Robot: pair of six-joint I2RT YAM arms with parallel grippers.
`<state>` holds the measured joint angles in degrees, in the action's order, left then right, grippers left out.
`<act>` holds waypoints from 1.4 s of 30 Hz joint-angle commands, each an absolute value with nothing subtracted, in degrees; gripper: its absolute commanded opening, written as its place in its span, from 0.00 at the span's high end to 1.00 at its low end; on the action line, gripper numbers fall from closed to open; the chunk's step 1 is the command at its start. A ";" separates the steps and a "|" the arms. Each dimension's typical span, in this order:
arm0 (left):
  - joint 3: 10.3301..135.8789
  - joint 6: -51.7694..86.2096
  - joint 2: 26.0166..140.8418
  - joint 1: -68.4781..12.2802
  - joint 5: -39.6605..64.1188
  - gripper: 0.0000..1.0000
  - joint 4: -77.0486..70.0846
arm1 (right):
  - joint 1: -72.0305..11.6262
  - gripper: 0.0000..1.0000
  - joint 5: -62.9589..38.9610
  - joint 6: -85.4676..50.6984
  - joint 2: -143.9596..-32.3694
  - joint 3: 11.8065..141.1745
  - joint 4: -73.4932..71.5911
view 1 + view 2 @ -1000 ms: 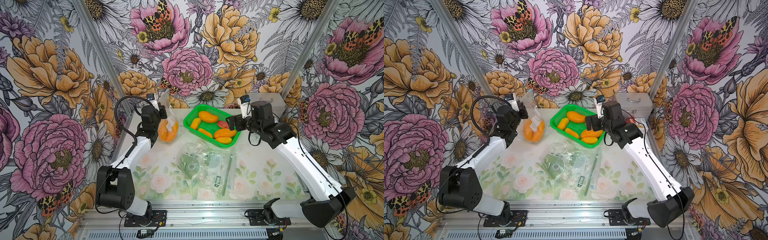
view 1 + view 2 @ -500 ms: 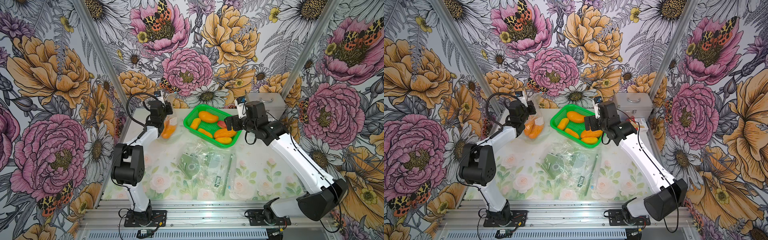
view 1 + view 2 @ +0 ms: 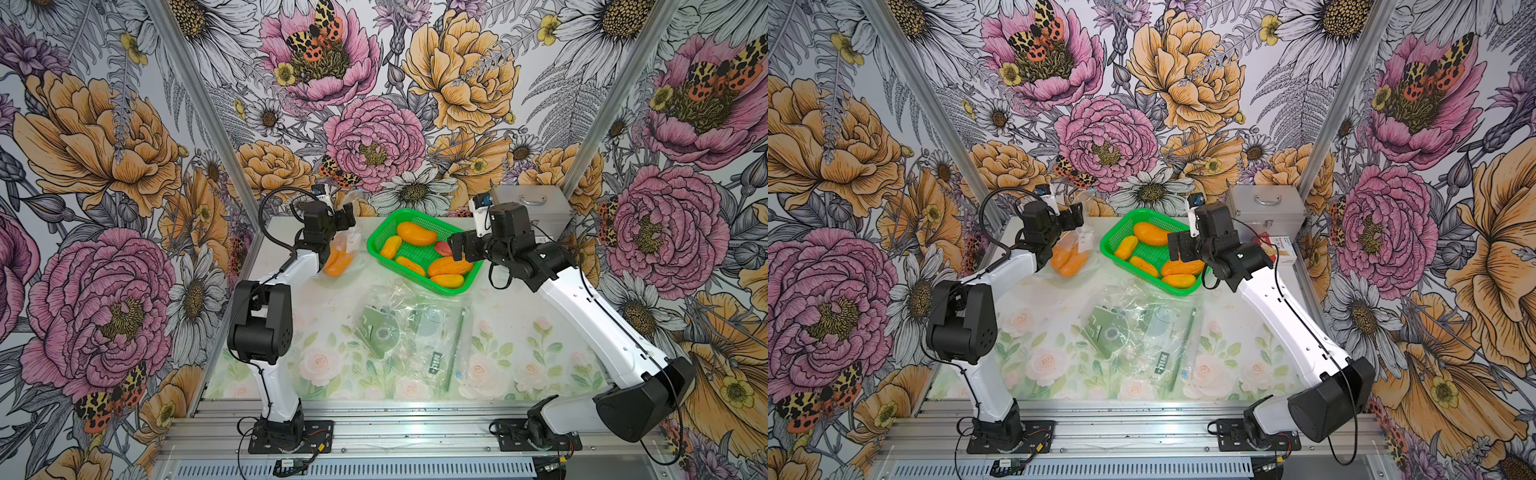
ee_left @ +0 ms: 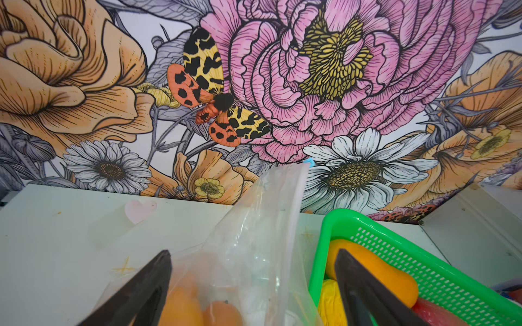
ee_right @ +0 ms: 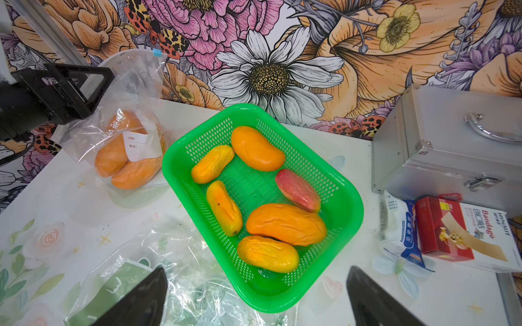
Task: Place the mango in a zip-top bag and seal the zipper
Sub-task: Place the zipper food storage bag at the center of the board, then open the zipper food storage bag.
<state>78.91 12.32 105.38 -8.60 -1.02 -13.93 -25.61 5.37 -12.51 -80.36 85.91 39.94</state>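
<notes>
I found the left gripper (image 3: pixel 347 218) spread wide, one finger on each side of the standing top of the zip-top bag (image 3: pixel 341 254) and pinching nothing. The bag sat at the far left of the table (image 3: pixel 519 332) with the bagged mangoes (image 5: pixel 127 166) inside. It was crowded on its right by the green basket (image 3: pixel 457 287), which held six loose mangoes (image 5: pixel 285 223). The right gripper (image 3: pixel 459 249), also agape and empty, hovered over the basket's right rim. A heap of empty bags (image 3: pixel 409 328) lay near the middle. A silver case (image 3: pixel 532 205) and a bandage box (image 5: pixel 466 231) filled the far right.
</notes>
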 commanded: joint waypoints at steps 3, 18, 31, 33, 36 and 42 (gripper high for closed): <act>73.70 11.18 93.76 -8.22 -5.47 0.01 -14.93 | -25.68 0.01 11.35 -17.94 -77.87 82.51 38.86; 45.35 21.43 62.67 -15.17 -11.16 0.01 -8.81 | -24.60 0.10 11.92 -36.98 -64.15 56.09 38.44; 37.18 22.45 62.75 -43.04 -12.39 0.05 3.47 | -24.70 0.35 -1.79 -51.05 -60.81 31.14 20.55; 38.89 20.84 67.72 -46.32 -12.39 0.09 3.51 | -24.70 0.38 -2.33 -51.72 -61.42 29.47 18.94; 41.41 20.04 75.08 -49.01 -9.14 0.17 2.35 | -24.70 0.38 -3.87 -51.86 -63.26 28.10 15.09; 42.09 20.39 84.44 -48.90 -6.33 0.26 -0.88 | -24.70 0.41 -6.79 -51.51 -72.49 28.20 7.17</act>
